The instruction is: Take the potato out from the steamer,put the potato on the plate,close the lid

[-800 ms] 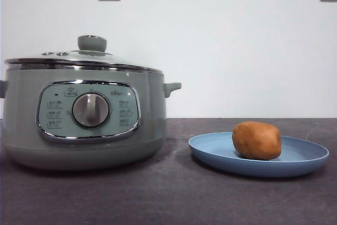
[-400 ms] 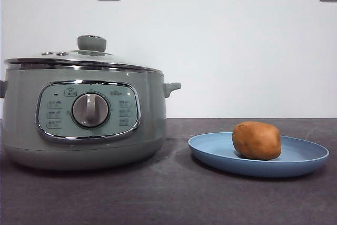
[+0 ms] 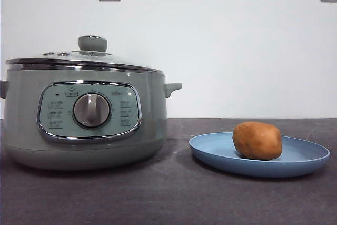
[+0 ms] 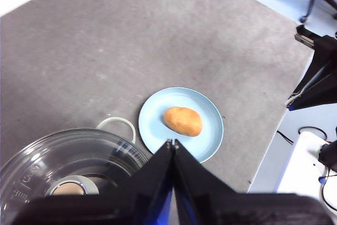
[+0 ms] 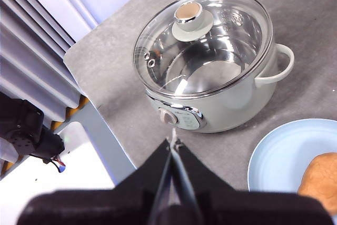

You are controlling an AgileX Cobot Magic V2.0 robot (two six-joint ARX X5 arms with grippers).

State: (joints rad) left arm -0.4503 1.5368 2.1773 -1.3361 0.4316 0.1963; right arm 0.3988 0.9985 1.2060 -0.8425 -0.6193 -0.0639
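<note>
Nothing has moved since the earlier pictures. The potato [image 3: 257, 140] sits on the blue plate [image 3: 210, 154], beside the steamer [image 3: 84, 130]. The lid [image 3: 79, 59] is on the pot. The left gripper [image 4: 172, 142] and right gripper [image 5: 172, 140] hang high up, jaws pressed together, holding nothing.

Evenly, brightly lit from above; front view sharp. Soft shadows under the steamer [image 3: 84, 114] and plate [image 3: 259, 156] on the bench [image 3: 174, 198]. Glare on the lid [image 5: 202, 40], beyond the blurred right pincer [image 5: 172, 142]. Washed-out, overexposed corners in wrist views.
</note>
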